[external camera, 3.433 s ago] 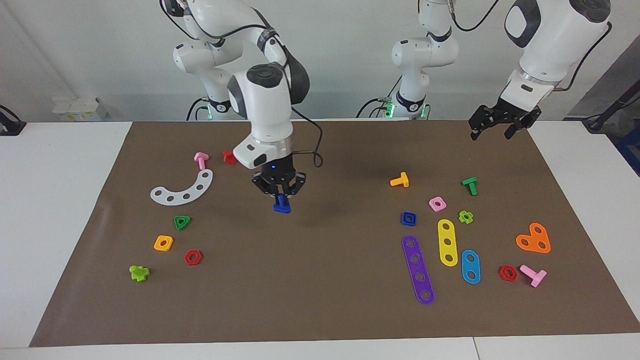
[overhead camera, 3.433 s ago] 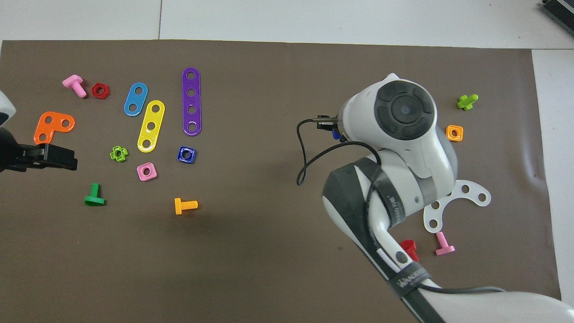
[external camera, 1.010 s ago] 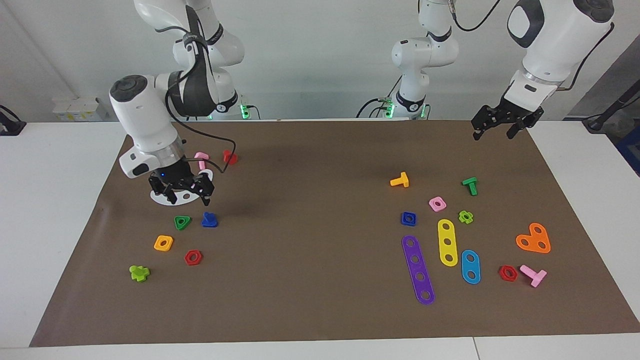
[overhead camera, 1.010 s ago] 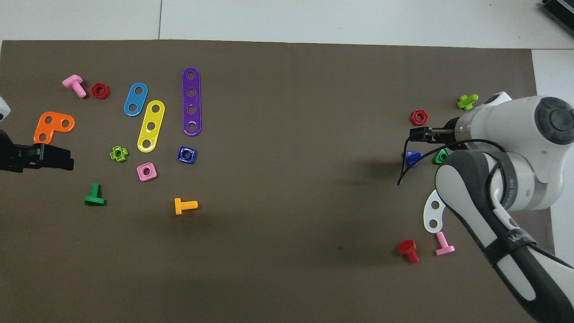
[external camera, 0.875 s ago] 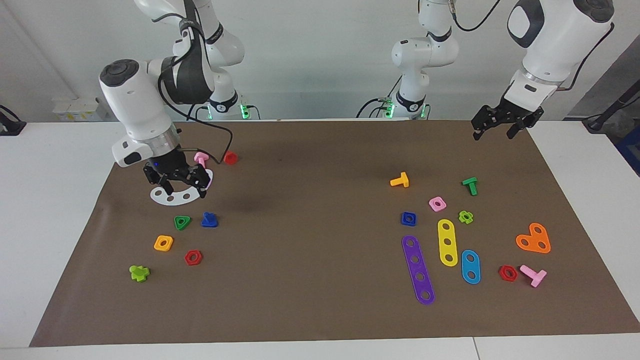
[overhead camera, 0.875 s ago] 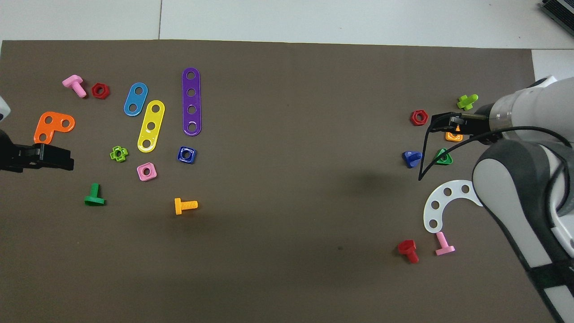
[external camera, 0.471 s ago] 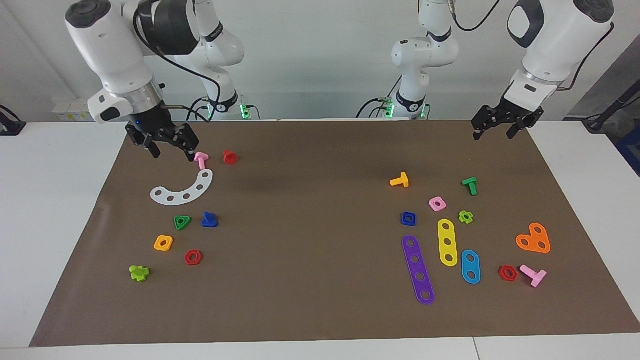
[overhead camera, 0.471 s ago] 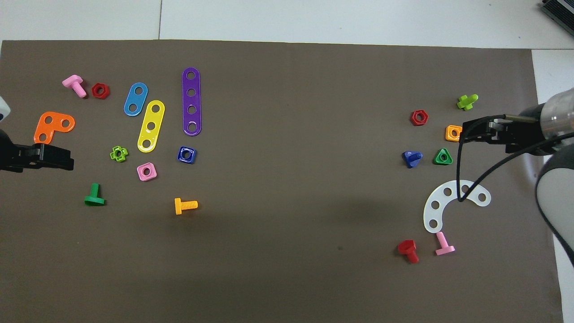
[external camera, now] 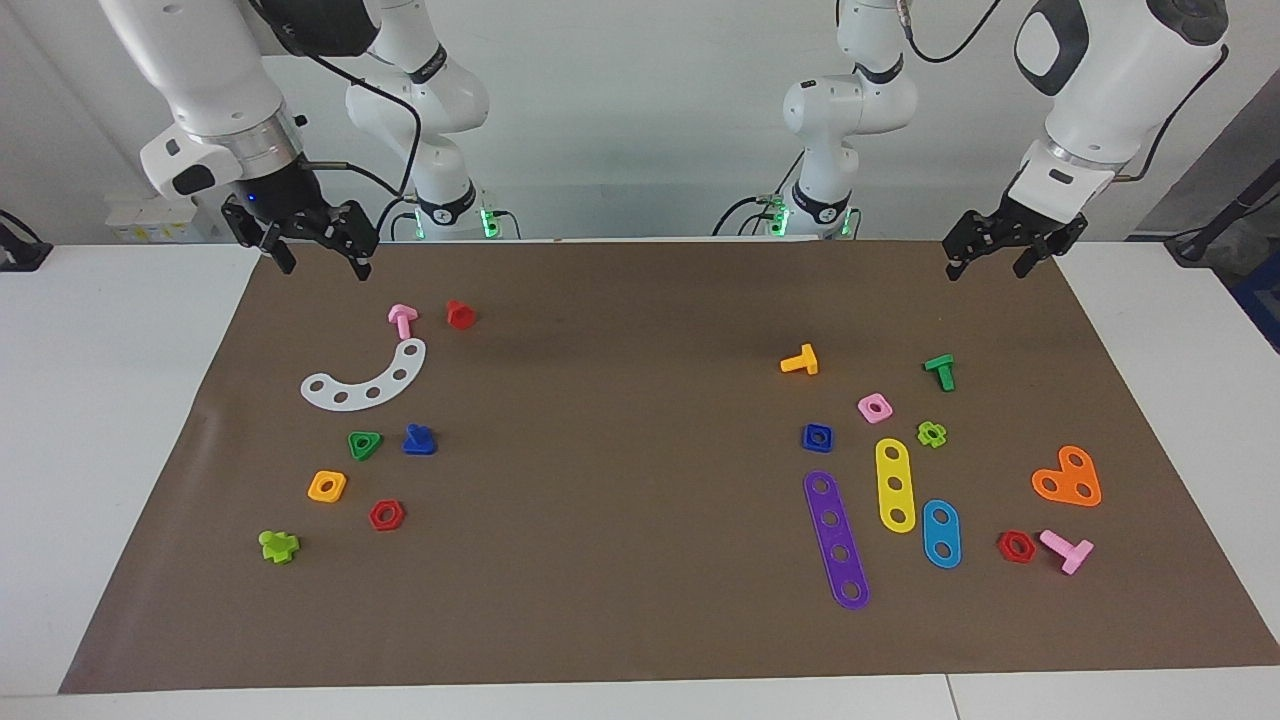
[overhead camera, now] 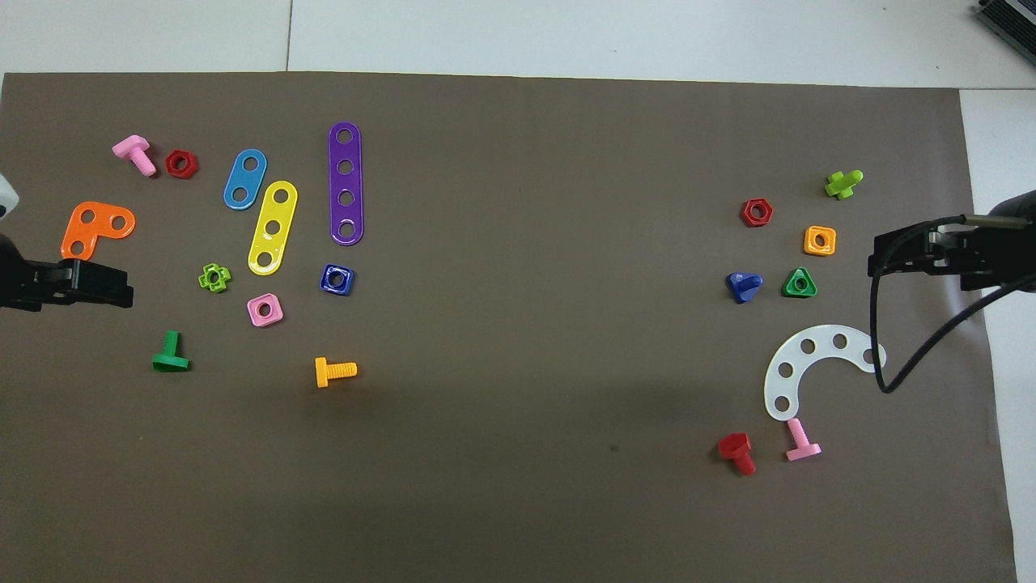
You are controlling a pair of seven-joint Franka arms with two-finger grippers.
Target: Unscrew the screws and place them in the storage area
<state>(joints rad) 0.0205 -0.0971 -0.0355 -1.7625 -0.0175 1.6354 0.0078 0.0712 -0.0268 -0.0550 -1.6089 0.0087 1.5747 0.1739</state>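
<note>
The blue bolt [external camera: 419, 440] [overhead camera: 743, 286] lies on the brown mat in the storage area, beside the green triangle nut [external camera: 364, 444] [overhead camera: 800, 282]. Around it are the white curved strip [external camera: 365, 380] [overhead camera: 809, 364], the orange square nut [external camera: 327, 486] [overhead camera: 819, 240] and the red hexagon nut [external camera: 386, 515] [overhead camera: 756, 212]. My right gripper [external camera: 322, 262] [overhead camera: 923, 257] is open and empty, raised over the mat's edge at its own end, well clear of the bolt. My left gripper [external camera: 985, 268] [overhead camera: 73, 285] is open and empty and waits raised over the mat's other end.
A pink bolt [external camera: 402, 320] and a red bolt [external camera: 460, 314] lie nearer the robots than the white strip; a lime cross bolt [external camera: 278, 546] lies farthest. Toward the left arm's end lie purple [external camera: 836, 540], yellow [external camera: 895, 485] and blue strips [external camera: 941, 533], an orange heart [external camera: 1068, 478], a blue square nut [external camera: 817, 437] and more bolts.
My right gripper carried the blue bolt to the storage area, let it go beside the green triangle nut, then rose and drew back toward its base. The left arm has not moved.
</note>
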